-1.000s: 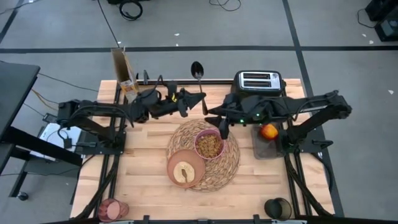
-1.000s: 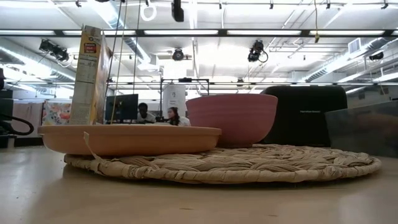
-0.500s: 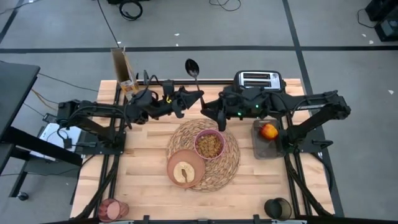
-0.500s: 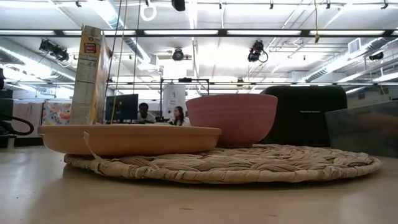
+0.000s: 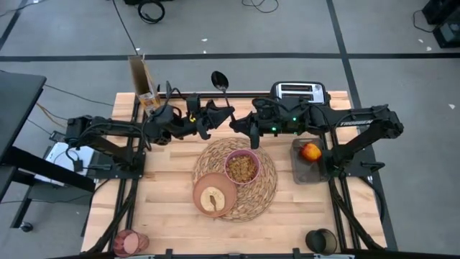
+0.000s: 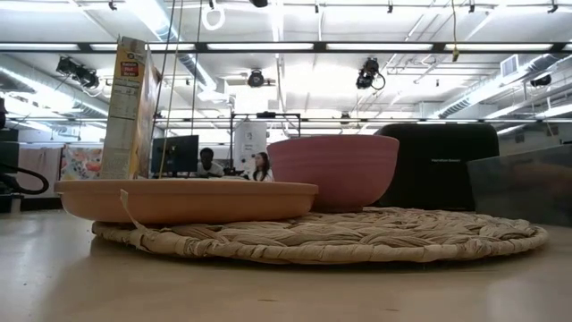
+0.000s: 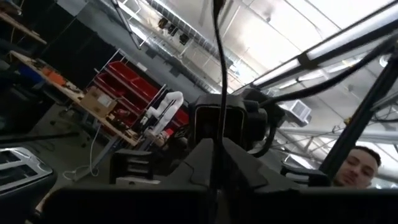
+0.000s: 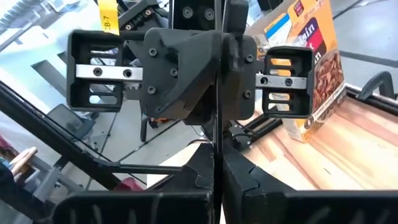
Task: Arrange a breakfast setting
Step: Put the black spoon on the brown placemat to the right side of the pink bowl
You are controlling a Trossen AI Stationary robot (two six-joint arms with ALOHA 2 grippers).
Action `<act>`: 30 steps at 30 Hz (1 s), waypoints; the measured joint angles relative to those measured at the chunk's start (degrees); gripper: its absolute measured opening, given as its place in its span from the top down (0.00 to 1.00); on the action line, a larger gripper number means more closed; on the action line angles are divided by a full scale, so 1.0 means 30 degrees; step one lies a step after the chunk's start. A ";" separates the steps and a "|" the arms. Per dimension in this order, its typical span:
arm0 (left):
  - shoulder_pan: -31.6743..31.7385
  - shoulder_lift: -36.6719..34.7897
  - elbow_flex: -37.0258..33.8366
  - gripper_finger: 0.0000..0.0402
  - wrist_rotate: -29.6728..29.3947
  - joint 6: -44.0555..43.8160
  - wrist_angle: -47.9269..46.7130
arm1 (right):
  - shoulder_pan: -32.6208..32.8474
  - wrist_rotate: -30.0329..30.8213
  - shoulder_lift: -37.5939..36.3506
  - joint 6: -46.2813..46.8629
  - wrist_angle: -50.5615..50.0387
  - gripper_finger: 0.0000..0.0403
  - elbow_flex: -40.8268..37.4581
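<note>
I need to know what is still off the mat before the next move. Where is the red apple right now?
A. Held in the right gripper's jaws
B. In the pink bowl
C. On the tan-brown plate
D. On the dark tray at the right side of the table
D: in the high view the red apple sits on the dark tray, right of the straw placemat, well apart from it.

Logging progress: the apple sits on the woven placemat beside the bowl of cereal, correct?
No. The high view shows the red apple on a dark tray right of the woven placemat, not on it. The pink bowl is on the placemat.
</note>
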 joint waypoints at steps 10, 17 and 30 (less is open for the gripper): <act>-0.0268 -0.2293 -0.0015 0.53 0.4067 0.1756 -0.5441 | 0.2399 0.2922 -0.1262 0.4417 -0.3518 0.98 0.0015; -0.2766 -0.4231 0.0015 0.47 0.4124 0.2451 -1.5313 | 0.7100 0.5484 -0.1591 1.3876 -1.0480 0.98 0.0015; -0.9641 -0.0770 -0.0029 0.49 -0.0001 -0.4881 -2.4538 | 1.3486 0.6050 -0.1665 2.9285 -1.0774 0.98 -0.7366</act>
